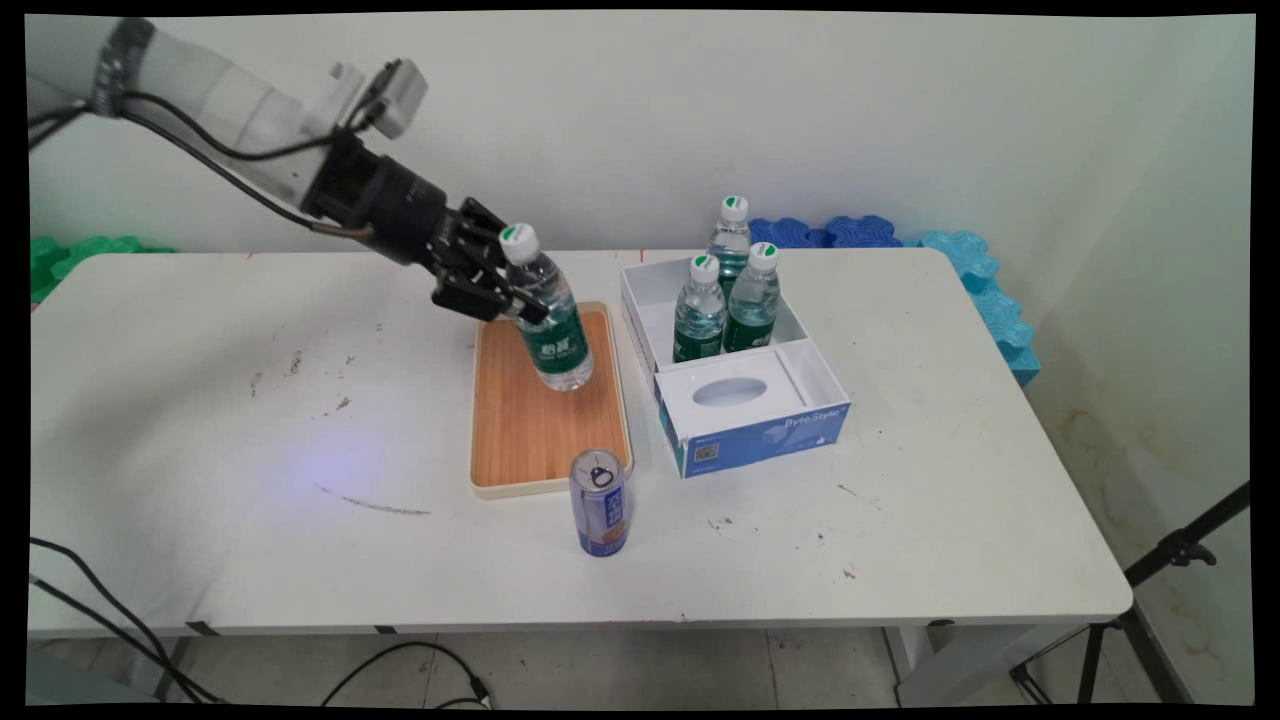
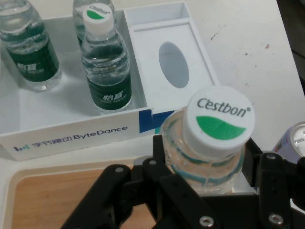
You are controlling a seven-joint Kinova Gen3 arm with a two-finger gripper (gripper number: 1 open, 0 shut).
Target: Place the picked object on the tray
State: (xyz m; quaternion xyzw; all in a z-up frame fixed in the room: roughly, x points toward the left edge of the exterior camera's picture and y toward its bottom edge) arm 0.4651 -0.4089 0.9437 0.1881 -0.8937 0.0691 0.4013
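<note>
**Gripper clasps tilted water bottle over wooden tray**

The black gripper [image 1: 505, 295] [image 2: 207, 162] reaches in from the upper left and is clamped on a bottle [image 1: 553, 335] [image 2: 219, 117], one finger on each side just below the white-and-green cap. The bottle leans, its cap tipped back toward the arm and its base down over the far part of the tray [image 1: 530, 430] [image 2: 47, 200]. The pictures do not show whether the base rests on the wood or hangs just clear of it. Nothing else stands on the tray.

Just to the tray's right is a white and blue box [image 1: 760, 420] [image 2: 71, 136]. Its far compartment holds three upright bottles of the same kind: a left one [image 1: 699, 310], a right one [image 1: 752, 300] and a rear one [image 1: 730, 235]. The near compartment is covered by a white panel with an oval opening. The held bottle is apart from the box and from the three inside it.

A blue can [image 1: 600, 505] [image 2: 295, 143] stands upright on the table [image 1: 200, 420], just beyond the tray's near edge, its pull tab on top. It is well below the gripper and untouched. Blue foam tiles [image 1: 960, 260] and green ones [image 1: 70, 255] lie behind the table, against the wall.
</note>
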